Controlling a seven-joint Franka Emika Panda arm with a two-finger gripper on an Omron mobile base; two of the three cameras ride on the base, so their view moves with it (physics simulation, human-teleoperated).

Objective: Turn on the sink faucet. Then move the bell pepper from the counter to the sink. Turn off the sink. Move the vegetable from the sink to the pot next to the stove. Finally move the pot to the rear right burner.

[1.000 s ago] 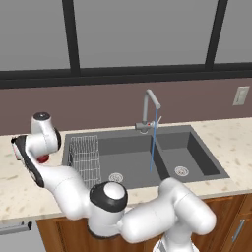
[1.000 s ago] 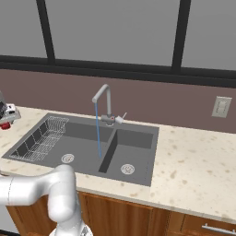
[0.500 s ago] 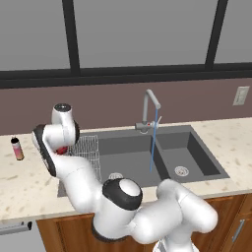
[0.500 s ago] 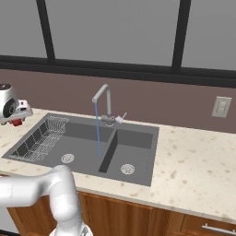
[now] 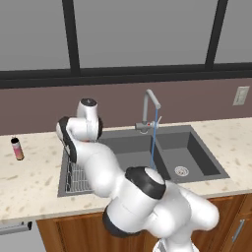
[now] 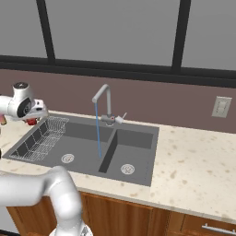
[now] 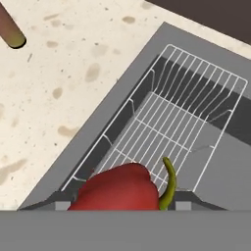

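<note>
At far left on the tabletop (image 5: 34,177) stands a bottle (image 5: 17,148). Right of it, above the rack (image 7: 181,122) at the sink's (image 6: 138,173) left edge, the claw (image 7: 120,203) grips the pepper (image 7: 117,188). Further right, the faucet (image 6: 105,103) runs.

Slim pink-and-tan bottle (image 5: 17,148) with dark cap stands upright near the left end of the worktop, close to the back wall. White wall outlet (image 6: 221,107) on brown backsplash at right. Dark-framed window (image 5: 72,34) above, grey panes.
</note>
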